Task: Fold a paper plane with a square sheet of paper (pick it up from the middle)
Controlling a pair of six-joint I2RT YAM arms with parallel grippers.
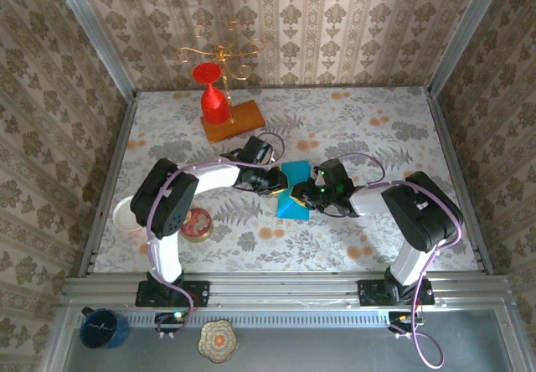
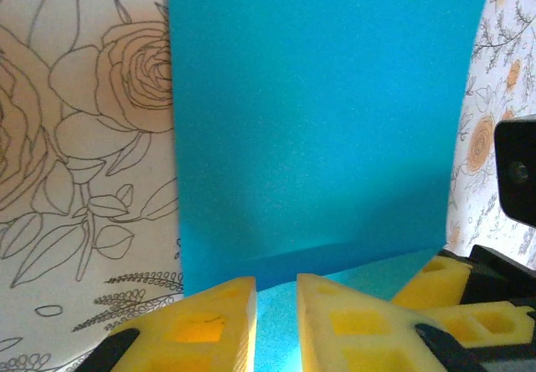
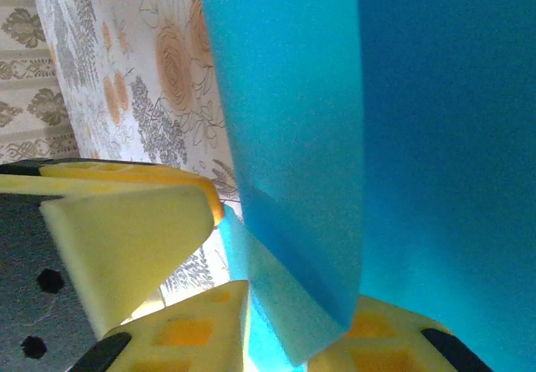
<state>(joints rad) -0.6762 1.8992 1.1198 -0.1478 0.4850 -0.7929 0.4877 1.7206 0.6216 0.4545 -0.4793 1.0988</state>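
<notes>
Square sheet of paper [image 1: 295,175], thin, plain and teal-blue, sits at the centre of the floral-printed tabletop [image 1: 368,137], partly lifted and creased, with one flat panel toward 12 o'clock and a folded flap dropping toward 6 o'clock. Its surface looks matte and faintly grainy, and its edges are straight and crisp.

The left end effector [image 2: 276,326] meets the sheet from 9 o'clock. Its yellow, hollow-cored foam-like fingers [image 2: 209,326] are drawn close together but not closed on the sheet's near edge, with teal showing in the slit between them. The right end effector [image 3: 289,338] comes in from about 4 o'clock. Its fingers flank the doubled edge of the flap with little room to spare, but I cannot tell whether they are pressed tight on it.

The sheet is likely very light and limp. It would sag away from any pinch point, slide on smooth pads and keep every accidental crease. A hold close to the fold line, on the doubled layers, looks the firmest place.

A red glass [image 1: 214,104] stands on an orange wooden block [image 1: 239,121] at 11 o'clock, well apart from the sheet.
</notes>
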